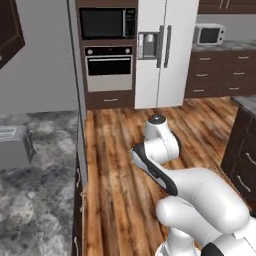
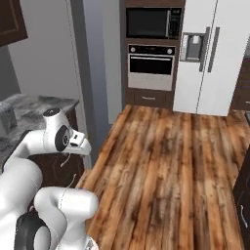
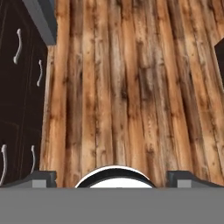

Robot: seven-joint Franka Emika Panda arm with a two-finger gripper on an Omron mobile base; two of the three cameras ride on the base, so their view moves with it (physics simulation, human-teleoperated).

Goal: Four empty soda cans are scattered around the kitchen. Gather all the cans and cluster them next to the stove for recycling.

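The soda cans and the stove are out of view. My gripper point(image 3: 114, 177) points down at the wooden floor point(image 3: 131, 87). Its two dark fingertips point(image 3: 42, 178) stand far apart at the bottom of the hand view, open, with nothing between them. The white arm point(image 1: 165, 160) is folded up over the floor between the counters.
A silver toaster point(image 1: 15, 147) sits on the grey marbled counter point(image 1: 40, 210) at left, with dark drawers point(image 3: 22, 87) below. Ahead stand a wall oven point(image 1: 109, 67), a built-in microwave point(image 1: 107, 22) and a white fridge point(image 1: 165, 50). Dark cabinets point(image 1: 245, 155) line the right.
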